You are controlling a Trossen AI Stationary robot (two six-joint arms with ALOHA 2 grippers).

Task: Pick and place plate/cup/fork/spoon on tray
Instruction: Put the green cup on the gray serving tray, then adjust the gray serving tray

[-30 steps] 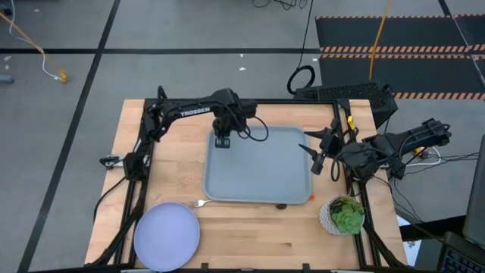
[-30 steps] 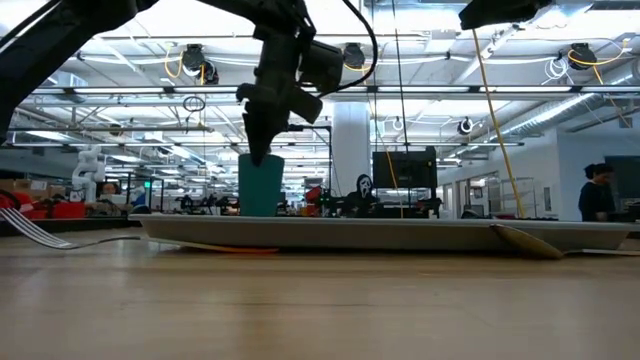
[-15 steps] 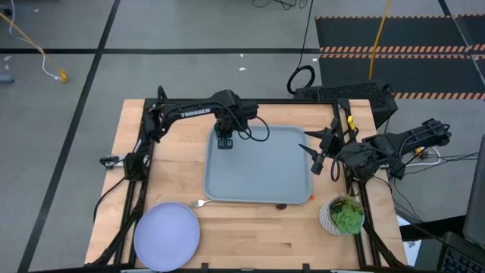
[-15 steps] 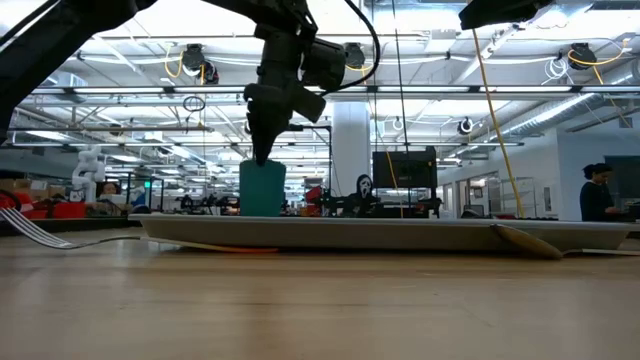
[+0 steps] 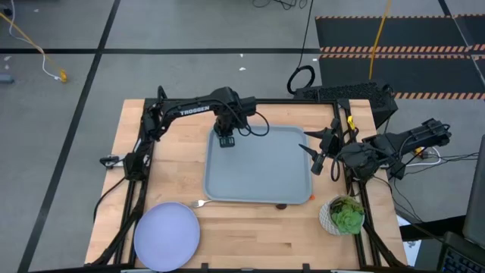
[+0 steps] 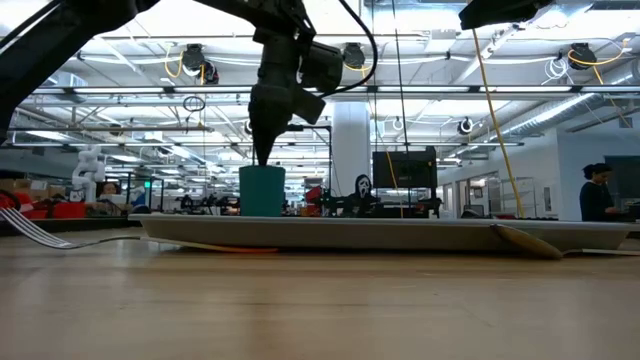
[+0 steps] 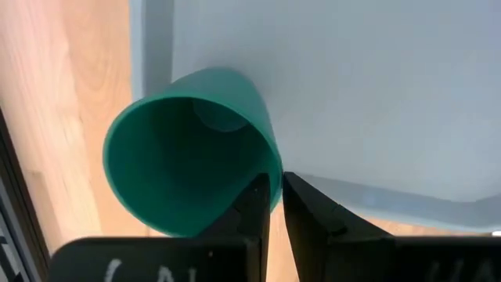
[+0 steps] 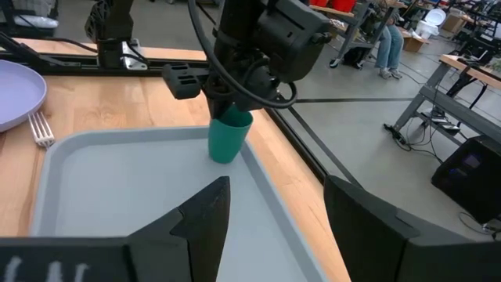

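Left hand (image 6: pixel 264 158) sits at green cup's rim, fingers nearly closed, the rim between them; cup stands upright in tray (image 5: pixel 265 171) corner.

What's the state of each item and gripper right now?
cup: upright on the tray's far-left corner, empty.
tray: flat on the table, holding only the cup.
plate: on the table, off the tray, empty.
fork: on the table between plate and tray.
left gripper: at the cup's rim, nearly shut, the rim between its fingers.
right gripper: open, at the tray's right edge.
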